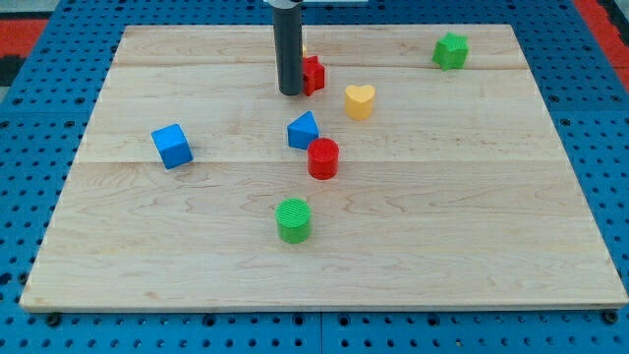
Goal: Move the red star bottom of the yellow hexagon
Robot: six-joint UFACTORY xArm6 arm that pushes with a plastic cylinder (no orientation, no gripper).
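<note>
The red star-like plastic block [314,74] sits near the wooden board's [472,226] top centre, partly hidden behind the dark rod, so its shape is only half readable. A sliver of yellow [304,48] peeks out just above it beside the rod, probably the yellow hexagon, though too little shows to be sure. My tip [291,92] rests on the board touching or just beside the red block's left edge. There is no hand here, only the bare rod, so nothing is spread, pressed or pinching.

If that sliver is the hexagon, the red block already lies roughly below it. To do this step well, I judge short, gentle nudges are best, pushing through the block's middle so it does not spin away, and stopping clear of the yellow heart-shaped block [360,100] to the right.

Counted:
- Red: two, this one and a red cylinder [322,158].
- Blue: two, a blue cube [172,146] at the left and a blue wedge-like block [303,130] touching or nearly touching the cylinder.
- Green: two, a green ridged cylinder [293,219] and a green block [450,50], shape unclear, at the top right.
- Yellow: the heart, plus the sliver.
</note>
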